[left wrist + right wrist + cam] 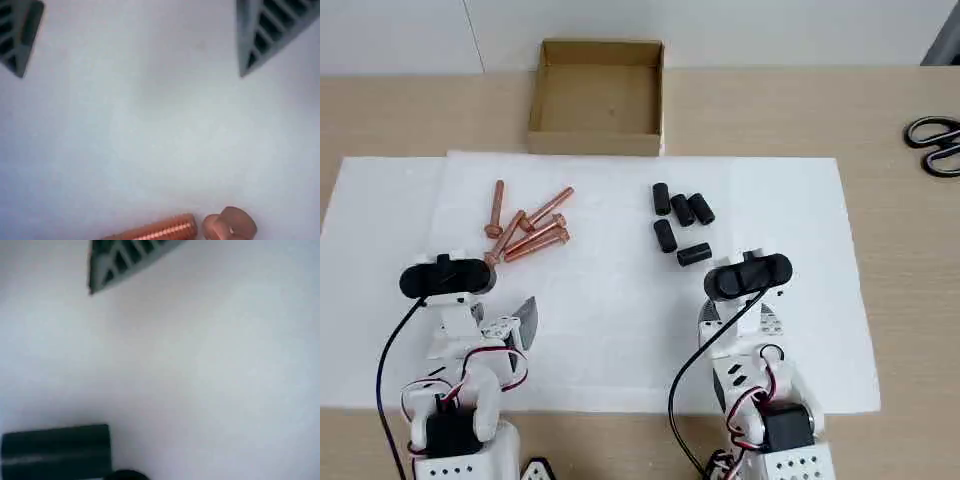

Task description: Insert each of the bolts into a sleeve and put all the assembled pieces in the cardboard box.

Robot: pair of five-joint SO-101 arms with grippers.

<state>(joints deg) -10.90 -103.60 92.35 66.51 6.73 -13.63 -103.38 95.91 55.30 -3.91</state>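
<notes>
Nothing is judged done yet: bolts (528, 225) and sleeves (680, 222) are laid loose on the bench, unmated, and the cardboard box (545, 100) is left empty. The left hand (131, 75) is held released; the right hand (120, 262) is released too.

Table (880, 110): light wood.
Paper (620, 320): white sheet spread across the middle of the table.
Box (597, 145): open cardboard, at the paper's far edge.
Scissors (935, 145): black handles, on bare wood far right, apart from the paper.
Bolts (525, 228): copper cluster on the paper, left.
Sleeves (680, 222): five, black, on the paper, right of the bolts.
</notes>
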